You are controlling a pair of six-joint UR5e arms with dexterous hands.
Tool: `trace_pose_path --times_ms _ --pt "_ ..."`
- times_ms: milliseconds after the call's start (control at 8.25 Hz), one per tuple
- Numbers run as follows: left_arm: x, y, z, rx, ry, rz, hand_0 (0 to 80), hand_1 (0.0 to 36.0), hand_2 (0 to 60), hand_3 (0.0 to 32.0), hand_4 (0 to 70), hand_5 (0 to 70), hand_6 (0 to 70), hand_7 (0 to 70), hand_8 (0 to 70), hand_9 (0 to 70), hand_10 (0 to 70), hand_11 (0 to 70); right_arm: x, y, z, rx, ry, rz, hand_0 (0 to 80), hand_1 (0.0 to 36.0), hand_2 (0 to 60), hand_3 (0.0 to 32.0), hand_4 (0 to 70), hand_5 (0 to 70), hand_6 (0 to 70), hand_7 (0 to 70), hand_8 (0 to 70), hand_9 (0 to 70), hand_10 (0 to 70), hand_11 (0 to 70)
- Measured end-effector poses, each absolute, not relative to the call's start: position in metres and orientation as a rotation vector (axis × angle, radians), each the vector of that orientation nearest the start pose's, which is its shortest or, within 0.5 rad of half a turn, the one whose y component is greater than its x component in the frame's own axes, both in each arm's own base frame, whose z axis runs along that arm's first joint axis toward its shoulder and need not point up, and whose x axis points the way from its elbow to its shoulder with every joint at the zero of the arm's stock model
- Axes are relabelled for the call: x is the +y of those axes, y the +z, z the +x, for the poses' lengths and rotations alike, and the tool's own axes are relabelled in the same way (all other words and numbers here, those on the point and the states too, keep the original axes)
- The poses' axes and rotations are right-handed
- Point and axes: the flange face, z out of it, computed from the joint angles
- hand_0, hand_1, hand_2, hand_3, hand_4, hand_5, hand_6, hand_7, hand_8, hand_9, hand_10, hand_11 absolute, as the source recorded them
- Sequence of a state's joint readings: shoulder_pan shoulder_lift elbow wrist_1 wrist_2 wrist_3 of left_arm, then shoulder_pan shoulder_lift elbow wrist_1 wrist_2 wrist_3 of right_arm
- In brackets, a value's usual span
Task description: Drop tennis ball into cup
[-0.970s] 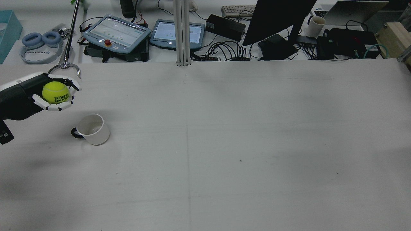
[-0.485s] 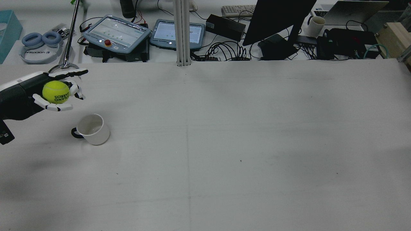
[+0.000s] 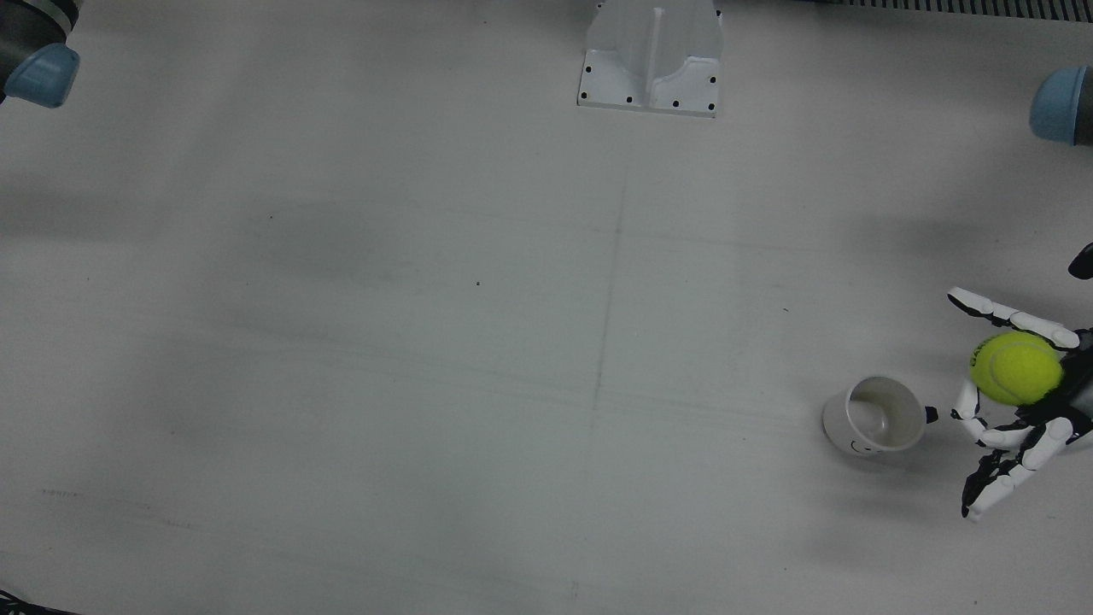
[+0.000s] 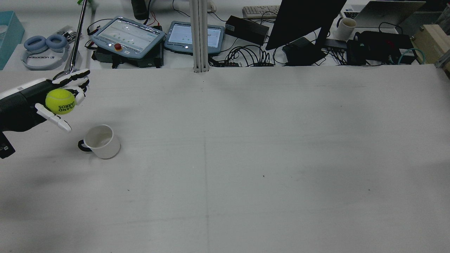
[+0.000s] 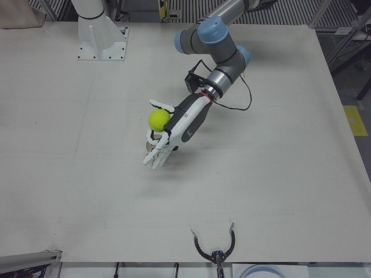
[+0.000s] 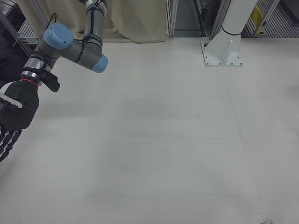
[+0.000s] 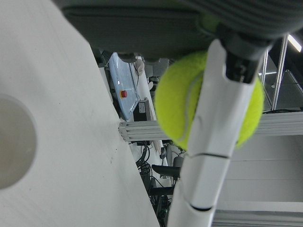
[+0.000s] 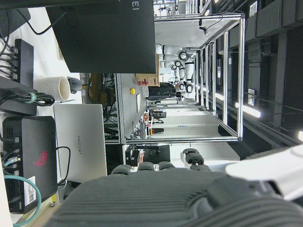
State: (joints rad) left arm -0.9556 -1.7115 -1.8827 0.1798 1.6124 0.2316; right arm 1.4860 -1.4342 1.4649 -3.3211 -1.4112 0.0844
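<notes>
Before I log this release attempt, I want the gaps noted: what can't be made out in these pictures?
- Cup: in the left-front view, hidden behind the left hand.
- Tennis ball print: only partly legible in the rear view.
- Right hand: cut by the right-front view's edge; fingers apart, holding nothing visible.
- Whether the ball is directly above the cup: unclear; the front view shows it beside the rim.

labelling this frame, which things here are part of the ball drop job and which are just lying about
Part of the job:
tennis ball
white cup
left hand, fingers opening around the ball

Just lying about:
blue headphones
two teach pendants
black monitor
grabber tool
right hand, idle
</notes>
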Motion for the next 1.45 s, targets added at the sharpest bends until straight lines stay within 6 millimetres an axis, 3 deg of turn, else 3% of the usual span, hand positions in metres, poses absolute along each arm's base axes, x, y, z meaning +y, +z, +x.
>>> trace_pose_path --times_ms 485,727,848,1091,1212,1333,1455 --pt "-0.511 0.481 0.203 2.111 -1.470 -0.444 80.0 36.0 1.2 0.0 0.0 8.2 0.4 11.2 0.0 0.8 0.0 0.0 -0.543 0.685 0.104 1.987 -2.297 -0.016 0.0 0.0 0.0 0.0 0.0 0.0 0.0 0.0 0.0 0.0 0.0 0.0" --pt "-0.511 0.481 0.203 2.112 -1.469 -0.444 80.0 36.0 11.8 0.0 0.0 8.0 0.8 13.9 0.0 1.3 0.0 0.0 -0.543 0.685 0.104 1.987 -2.297 -0.016 0.0 0.0 0.0 0.0 0.0 0.0 0.0 0.0 0.0 0.0 0.0 0.0" --pt "-0.512 0.477 0.203 2.119 -1.463 -0.445 80.0 36.0 11.0 0.0 0.0 7.2 0.0 16.4 0.0 1.8 0.0 0.0 -0.543 0.685 0.104 1.987 -2.297 -0.016 0.0 0.0 0.0 0.0 0.0 0.0 0.0 0.0 0.0 0.0 0.0 0.0" --pt "-0.508 0.446 0.187 2.153 -1.452 -0.431 78.4 36.0 14.8 0.0 0.0 6.9 0.5 18.2 0.0 2.2 0.0 0.0 -0.543 0.685 0.104 1.987 -2.298 -0.016 0.0 0.0 0.0 0.0 0.0 0.0 0.0 0.0 0.0 0.0 0.0 0.0" --pt "-0.518 0.425 0.174 2.183 -1.448 -0.394 75.9 36.0 13.7 0.0 0.0 6.9 0.9 16.9 0.0 1.9 0.0 0.0 -0.543 0.685 0.104 1.987 -2.298 -0.016 0.0 0.0 0.0 0.0 0.0 0.0 0.0 0.0 0.0 0.0 0.0 0.0" --pt "-0.542 0.408 0.153 2.219 -1.457 -0.326 79.7 36.0 11.4 0.0 0.0 7.3 0.9 16.8 0.0 1.9 0.0 0.0 -0.543 0.685 0.104 1.987 -2.298 -0.016 0.0 0.0 0.0 0.0 0.0 0.0 0.0 0.0 0.0 0.0 0.0 0.0" --pt "-0.581 0.395 0.121 2.253 -1.494 -0.229 80.0 36.0 8.6 0.0 0.0 7.5 0.0 17.3 0.0 2.0 0.0 0.0 -0.543 0.685 0.104 1.987 -2.297 -0.016 0.0 0.0 0.0 0.0 0.0 0.0 0.0 0.0 0.0 0.0 0.0 0.0"
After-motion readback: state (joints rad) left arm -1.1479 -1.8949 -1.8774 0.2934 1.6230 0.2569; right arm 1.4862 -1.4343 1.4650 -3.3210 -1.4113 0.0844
